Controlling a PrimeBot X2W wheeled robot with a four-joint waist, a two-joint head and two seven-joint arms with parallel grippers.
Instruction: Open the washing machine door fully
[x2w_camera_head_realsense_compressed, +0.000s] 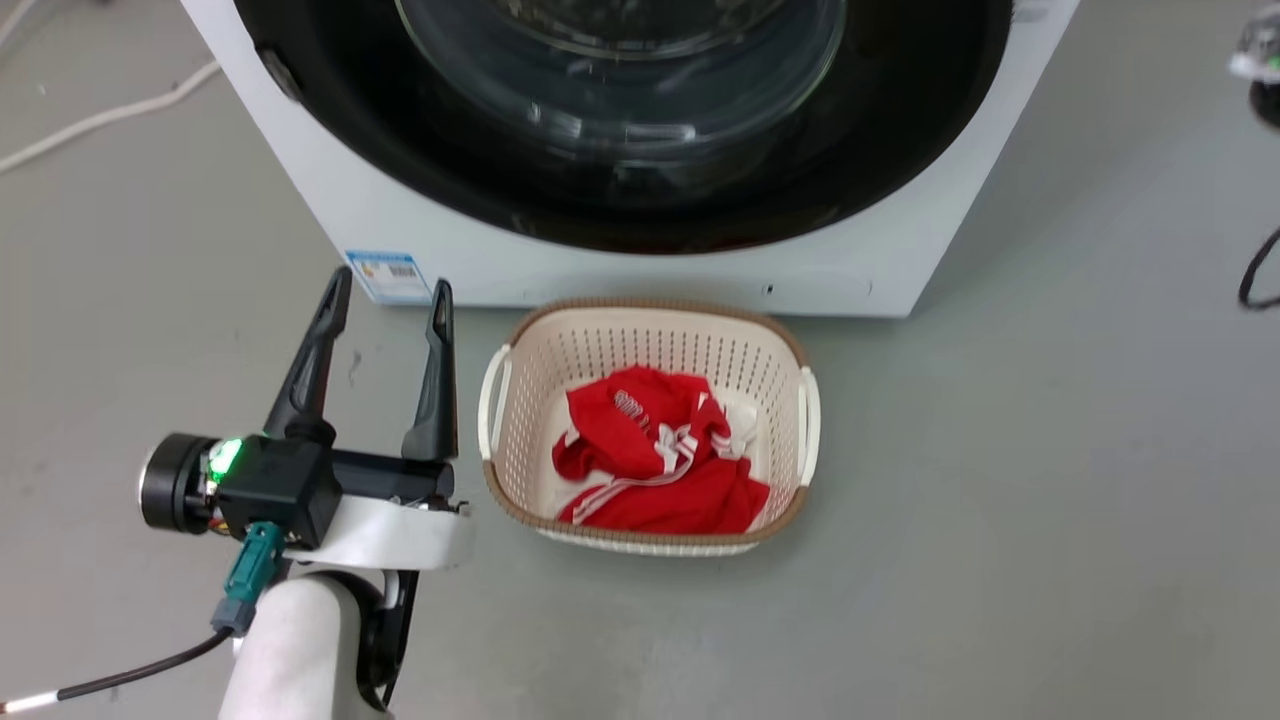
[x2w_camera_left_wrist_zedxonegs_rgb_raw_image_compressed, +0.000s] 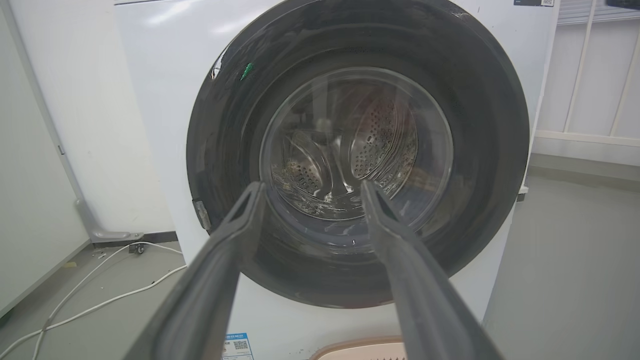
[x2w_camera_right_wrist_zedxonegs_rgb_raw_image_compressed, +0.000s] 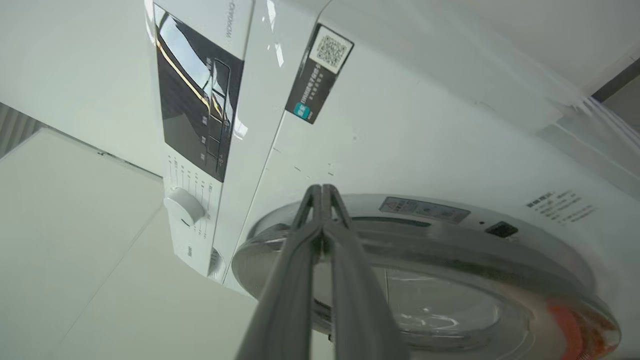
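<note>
Left tool (x2w_camera_head_realsense_compressed: 392, 280) gapes; one door (x2w_camera_left_wrist_zedxonegs_rgb_raw_image_compressed: 225, 150), ajar; one basket (x2w_camera_head_realsense_compressed: 650, 305).

washing machine (x2w_camera_left_wrist_zedxonegs_rgb_raw_image_compressed: 150, 100): big white front-loader, standing upright at the far side, front facing near | door (x2w_camera_left_wrist_zedxonegs_rgb_raw_image_compressed: 225, 150): round glossy black ring around a bulging clear glass centre, nearly as wide as the front | state: standing slightly off the front (ajar) | perforated steel drum (x2w_camera_left_wrist_zedxonegs_rgb_raw_image_compressed: 380, 135) visible through the glass
</note>
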